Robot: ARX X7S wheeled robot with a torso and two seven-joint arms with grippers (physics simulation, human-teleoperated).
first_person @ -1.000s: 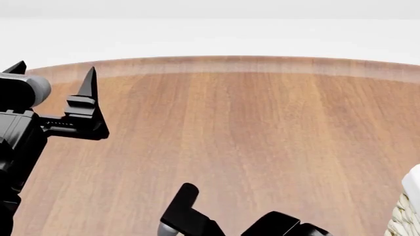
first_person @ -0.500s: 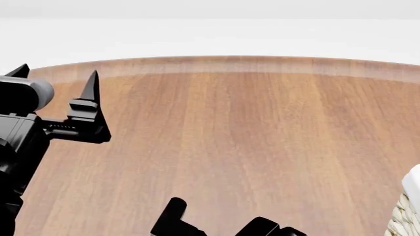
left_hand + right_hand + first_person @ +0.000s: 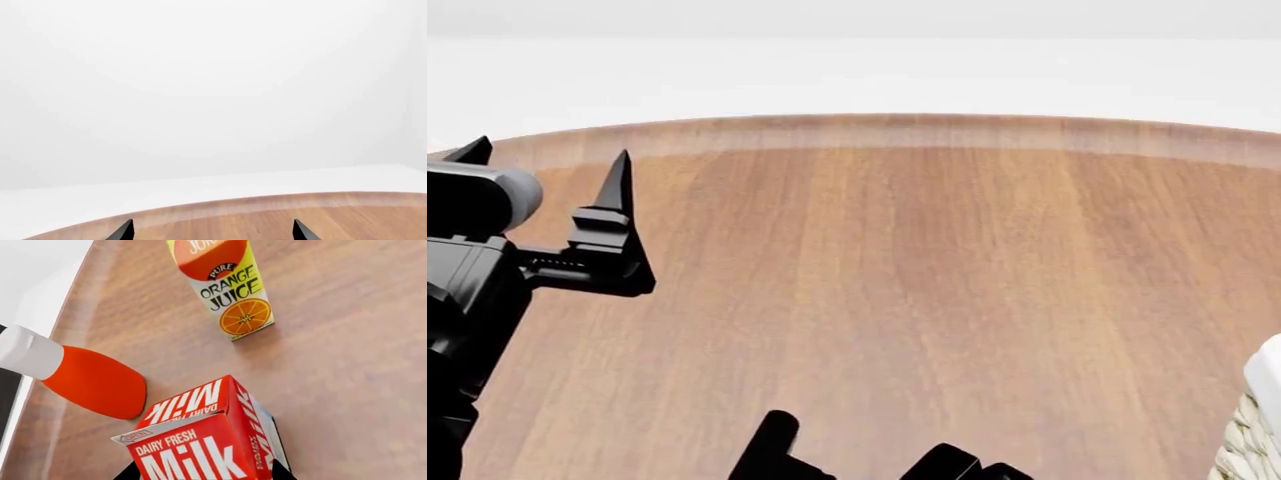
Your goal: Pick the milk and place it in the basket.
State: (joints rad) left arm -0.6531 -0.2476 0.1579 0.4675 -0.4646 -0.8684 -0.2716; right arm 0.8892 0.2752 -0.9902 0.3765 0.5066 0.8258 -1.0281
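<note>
The milk [image 3: 200, 442], a carton with a red gable top and white "Milk" lettering, stands upright on the wooden table. My right gripper [image 3: 203, 472] is open, with one fingertip close on each side of the carton and its top between them. In the head view the right gripper [image 3: 861, 455] is at the bottom edge and the milk is out of view. My left gripper [image 3: 547, 165] is open and empty, held above the table's left side with its fingers pointing up; its tips [image 3: 212, 231] also show in the left wrist view. A corner of the basket [image 3: 1257, 425] shows at the right edge.
An orange juice carton [image 3: 223, 287] stands beyond the milk. A red bottle with a white cap [image 3: 87, 380] stands upright beside the milk, near the table edge. The round wooden table [image 3: 934, 260] ends at a curved far rim.
My right gripper has dropped lower and slightly left in the head view, now mostly below the frame. My left gripper has shifted slightly right and down.
</note>
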